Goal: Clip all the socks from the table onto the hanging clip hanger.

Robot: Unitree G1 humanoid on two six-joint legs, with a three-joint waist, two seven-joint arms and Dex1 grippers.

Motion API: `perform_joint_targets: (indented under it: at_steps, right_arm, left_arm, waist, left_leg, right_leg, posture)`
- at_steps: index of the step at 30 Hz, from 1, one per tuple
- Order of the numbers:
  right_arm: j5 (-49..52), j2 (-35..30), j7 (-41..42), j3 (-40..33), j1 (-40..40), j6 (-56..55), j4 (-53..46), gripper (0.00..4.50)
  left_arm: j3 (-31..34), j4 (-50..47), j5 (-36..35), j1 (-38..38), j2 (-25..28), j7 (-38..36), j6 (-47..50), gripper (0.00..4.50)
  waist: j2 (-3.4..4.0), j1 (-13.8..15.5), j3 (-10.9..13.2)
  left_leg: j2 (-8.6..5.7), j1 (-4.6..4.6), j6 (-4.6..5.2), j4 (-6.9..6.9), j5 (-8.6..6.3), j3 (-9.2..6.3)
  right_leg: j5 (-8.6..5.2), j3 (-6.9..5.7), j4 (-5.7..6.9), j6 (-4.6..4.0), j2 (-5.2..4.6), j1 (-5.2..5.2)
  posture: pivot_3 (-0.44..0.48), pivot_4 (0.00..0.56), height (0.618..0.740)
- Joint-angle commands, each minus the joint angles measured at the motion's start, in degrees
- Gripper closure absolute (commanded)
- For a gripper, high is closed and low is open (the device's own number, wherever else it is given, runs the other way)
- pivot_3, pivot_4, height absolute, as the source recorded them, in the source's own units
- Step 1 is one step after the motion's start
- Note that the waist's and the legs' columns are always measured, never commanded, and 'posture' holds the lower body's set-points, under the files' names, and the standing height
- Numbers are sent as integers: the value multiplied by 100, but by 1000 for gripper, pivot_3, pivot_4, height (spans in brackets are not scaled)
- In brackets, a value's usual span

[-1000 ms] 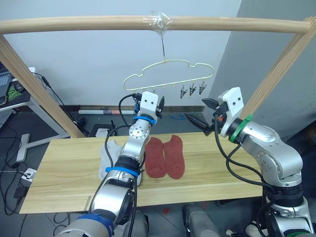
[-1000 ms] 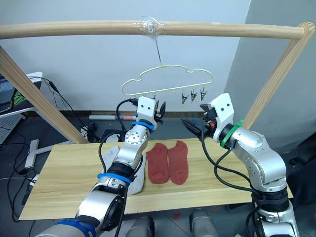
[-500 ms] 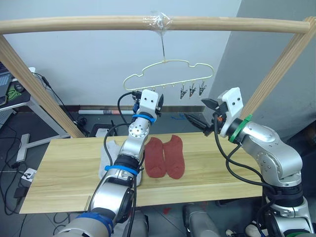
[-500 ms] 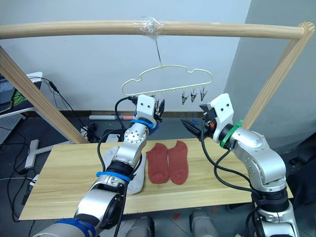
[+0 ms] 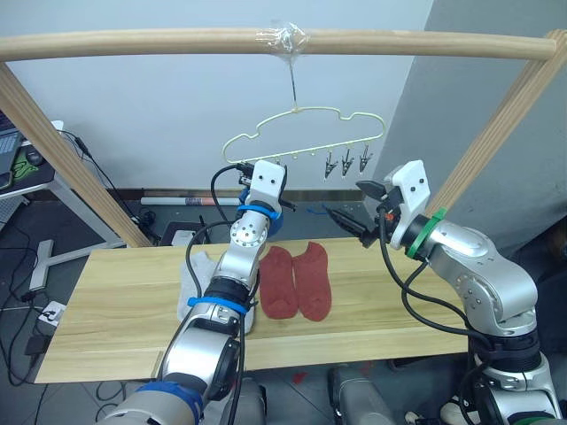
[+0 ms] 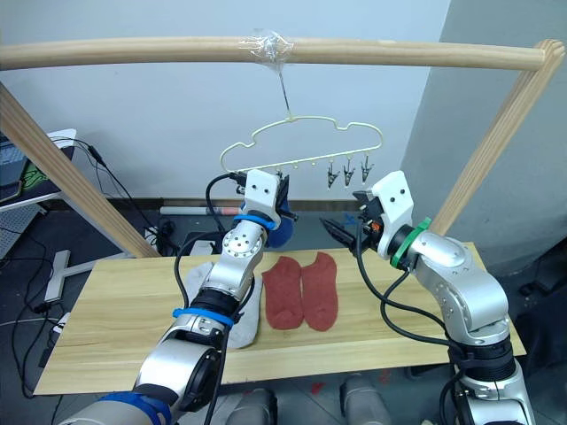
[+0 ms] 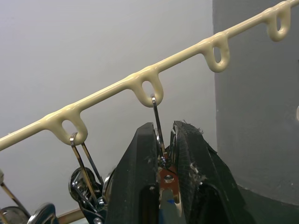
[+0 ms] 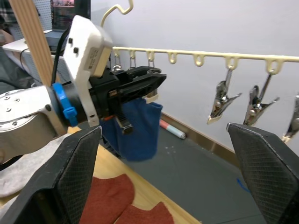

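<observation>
Left eye view: two rust red socks (image 5: 295, 282), two grey socks (image 5: 197, 282) on table (image 5: 115, 301).

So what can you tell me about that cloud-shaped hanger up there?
The clip hanger is thin pale yellow-green wire with a cloud-shaped outline. Its top hook hangs from the round wooden pole, wrapped there in clear tape. Small loops along its bottom bar carry metal clips. The left gripper has its jaws closed on one clip, where a blue sock hangs.

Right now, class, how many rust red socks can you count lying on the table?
2. One red sock lies on the table just right of the left arm; the second red sock lies alongside it, on its right. The arm could hide more.
</observation>
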Motion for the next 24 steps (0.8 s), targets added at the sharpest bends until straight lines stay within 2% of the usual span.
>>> perform_joint_targets:
  at_steps: [1, 4, 8, 12, 16, 18, 24]
  right_arm:
    - [52, 44, -43, 15, -25, -76, -278, 0]
    - [-95, 106, -103, 196, 41, -129, -179, 0]
    - [-864, 201, -301, 919, 294, -586, 738, 0]
    - [-1555, 462, -269, 1470, 359, -1734, 2134, 0]
    - [-1921, 1076, -289, 1717, -107, -2411, 3745, 0]
    - [-1993, 1468, -263, 1692, -412, -2688, 4711, 0]
    - [-2208, 2001, -322, 1519, -876, -3209, 6492, 0]
  left_arm:
    - [25, -278, -26, -35, 37, -54, -128, 4284]
    - [23, -359, -11, -8, 80, -86, -64, 4284]
    - [166, -837, -522, 144, 97, -658, 719, 4284]
    - [567, -1953, -1722, 437, 170, -1451, 2426, 4284]
    - [988, -3020, -2744, 722, 595, -1835, 4180, 4284]
    - [1079, -3216, -2899, 737, 674, -1771, 4520, 4284]
    - [1031, -3442, -2888, 733, 625, -1573, 4744, 4284]
  waist:
    - [0, 1, 0]
    - [0, 6, 0]
    - [0, 6, 0]
    - [1, -11, 0]
    - [2, -119, 1]
    - [2, -131, 1]
    - [2, 6, 0]
  left_leg:
    - [0, 0, 0, 0, 0, 0]
    - [0, 0, 0, 0, 0, 0]
    - [0, 2, 0, 0, 0, -1]
    - [0, 4, 0, 0, 0, 0]
    - [4, 15, 1, 0, 1, 1]
    - [5, 18, 6, -1, 5, -3]
    - [4, 18, 10, 0, 9, -9]
  right_leg:
    - [0, 0, 0, 0, 0, 0]
    - [0, 0, 1, 0, 0, 0]
    - [0, 0, 2, 0, 0, 1]
    - [0, 1, 4, 0, 0, 2]
    - [0, 3, 12, -1, 3, 2]
    - [0, 2, 20, -1, 5, 2]
    - [4, -1, 13, -3, 6, 11]
  posture:
    - [-85, 138, 740]
    - [-73, 143, 740]
    - [-63, 148, 740]
    - [-63, 148, 740]
    - [-63, 148, 740]
    - [-11, 155, 740]
    - [21, 153, 740]
